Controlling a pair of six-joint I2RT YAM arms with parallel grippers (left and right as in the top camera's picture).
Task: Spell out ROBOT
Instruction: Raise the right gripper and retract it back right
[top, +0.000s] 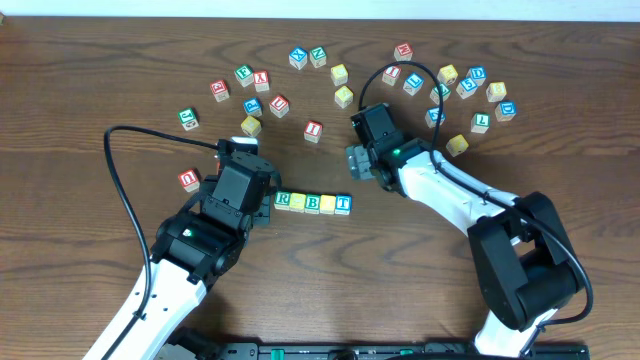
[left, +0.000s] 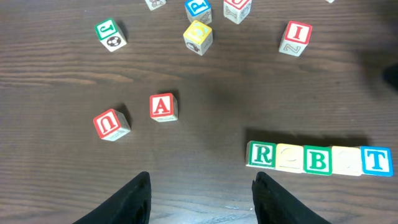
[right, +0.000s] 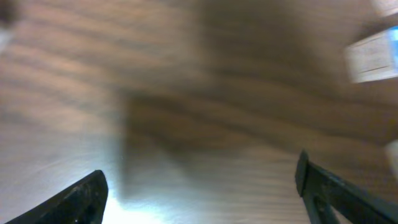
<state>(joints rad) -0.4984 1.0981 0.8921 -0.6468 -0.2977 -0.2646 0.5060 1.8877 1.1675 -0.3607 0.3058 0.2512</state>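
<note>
Five wooden cubes stand in a row mid-table: green R (top: 283, 201) (left: 262, 154), a yellow face (top: 298, 202), green B (top: 313, 203) (left: 318, 160), another yellow face (top: 328, 204), blue T (top: 343, 204) (left: 377, 161). My left gripper (left: 202, 190) is open just left of and in front of the row, with only bare wood between its fingers. My right gripper (right: 205, 186) is open wide above the table, behind and to the right of the T, holding nothing. The right wrist view is blurred; a white-and-blue cube (right: 373, 56) shows at its right edge.
Loose letter cubes lie scattered across the back of the table. A red U (top: 189, 179) and a red A (left: 163, 107) sit left of the row, a red I (top: 313, 130) behind it. A cluster (top: 470, 85) fills the back right.
</note>
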